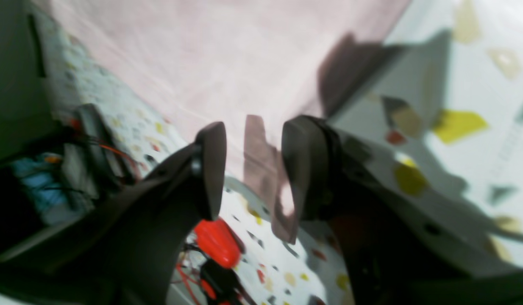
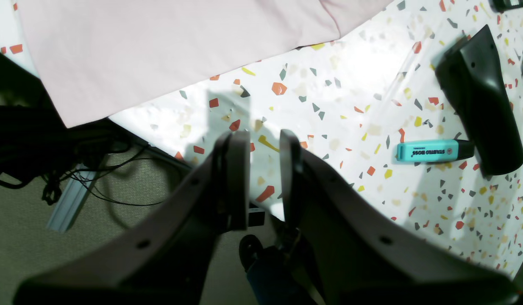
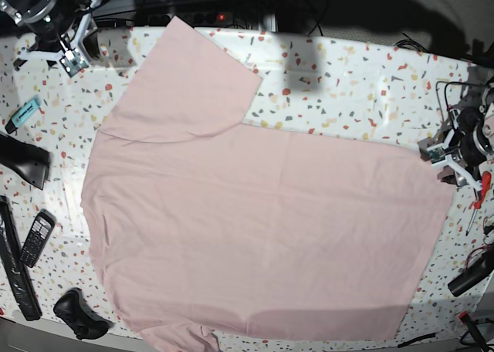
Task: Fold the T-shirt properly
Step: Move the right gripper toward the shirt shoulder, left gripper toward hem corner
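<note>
T-shirt [image 3: 262, 228] lies flat, plain side up, covering most of the table [image 3: 347, 74]; left gripper [image 1: 253, 169] partly open and empty at its hem corner, right gripper [image 2: 263, 169] narrowly parted, empty, off its sleeve: pinch both corners before lifting.

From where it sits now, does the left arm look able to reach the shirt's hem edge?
Probably yes. The left end effector hangs open right beside the T-shirt's near edge, and nothing lies between them on the table.

The T-shirt [image 3: 255, 228] lies spread across the table [image 3: 347, 82], between the left hand [image 3: 450, 158] and right hand [image 3: 68, 56].
</note>
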Action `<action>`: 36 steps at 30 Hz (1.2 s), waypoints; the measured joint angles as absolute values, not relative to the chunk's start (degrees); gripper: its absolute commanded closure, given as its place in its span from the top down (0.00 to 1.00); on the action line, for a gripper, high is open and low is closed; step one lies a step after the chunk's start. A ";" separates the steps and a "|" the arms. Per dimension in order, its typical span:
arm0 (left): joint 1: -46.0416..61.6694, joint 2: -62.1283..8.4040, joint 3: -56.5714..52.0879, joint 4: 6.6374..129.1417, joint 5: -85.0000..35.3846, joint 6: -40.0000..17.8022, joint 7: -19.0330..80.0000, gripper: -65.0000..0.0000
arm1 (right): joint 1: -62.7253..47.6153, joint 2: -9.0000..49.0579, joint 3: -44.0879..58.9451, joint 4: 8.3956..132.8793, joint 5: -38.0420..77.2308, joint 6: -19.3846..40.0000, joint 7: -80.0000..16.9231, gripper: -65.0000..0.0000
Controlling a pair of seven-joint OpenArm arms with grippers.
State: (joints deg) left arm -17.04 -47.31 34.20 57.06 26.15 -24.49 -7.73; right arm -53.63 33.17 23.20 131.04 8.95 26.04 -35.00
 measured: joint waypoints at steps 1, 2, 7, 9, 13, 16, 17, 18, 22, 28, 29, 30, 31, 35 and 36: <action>-17.67 -47.16 34.89 56.23 26.52 -24.38 -7.75 0.38 | -53.63 33.17 23.20 131.04 8.95 26.04 -35.00 0.19; -18.57 -46.81 35.29 55.24 27.18 -24.38 -7.70 0.38 | -53.63 33.19 23.20 131.04 8.95 26.04 -34.98 0.19; -20.99 -45.23 35.42 51.90 27.22 -24.40 -8.16 0.38 | -53.63 33.17 23.20 131.04 8.95 26.04 -35.14 0.19; -21.63 -44.97 35.42 51.11 27.24 -24.56 -8.38 0.38 | -53.63 33.19 23.20 131.04 8.93 26.04 -35.16 0.19; -21.58 -44.77 35.42 51.07 27.24 -26.17 -8.38 0.29 | -53.63 33.17 23.20 131.04 8.93 26.04 -35.24 0.19; -21.61 -44.69 35.42 51.09 27.24 -27.70 -8.40 0.23 | -53.63 33.17 23.20 131.04 8.95 26.04 -35.22 0.19; -21.61 -44.66 35.42 51.09 27.24 -27.70 -8.38 0.23 | -53.63 33.19 23.20 131.04 8.93 26.04 -35.22 0.19; -21.61 -44.66 35.42 51.09 27.24 -27.73 -8.36 0.23 | -53.63 33.17 23.20 131.04 8.93 26.04 -35.22 0.19; -21.58 -44.66 35.42 51.09 28.12 -27.88 -8.40 0.13 | -53.63 33.17 23.20 131.04 8.95 26.04 -35.42 0.19; -21.45 -44.64 35.42 51.09 29.85 -28.29 -8.43 0.00 | -53.65 33.17 23.20 131.04 8.93 26.04 -35.79 0.19; -21.45 -44.64 35.42 51.09 29.85 -28.29 -8.45 0.00 | -53.63 33.17 23.20 131.04 8.95 26.04 -36.05 0.19; -21.45 -44.64 35.42 51.09 29.85 -28.29 -8.45 0.00 | -53.63 33.17 23.20 131.04 8.93 26.04 -36.05 0.19; -21.45 -44.66 35.42 51.09 29.85 -28.29 -8.45 0.00 | -53.65 33.17 23.20 131.04 8.93 26.04 -36.07 0.19; -21.45 -44.66 35.42 51.09 29.85 -28.29 -8.43 0.00 | -53.63 33.17 23.20 131.04 8.93 26.04 -36.07 0.19; -21.45 -44.64 35.42 51.09 29.85 -28.29 -8.43 0.00 | -53.63 33.17 23.20 131.04 8.95 26.04 -36.07 0.19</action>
State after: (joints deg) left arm -21.45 -44.64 35.42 51.09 29.85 -28.29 -8.43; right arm -53.63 33.17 23.20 131.04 8.95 26.04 -36.07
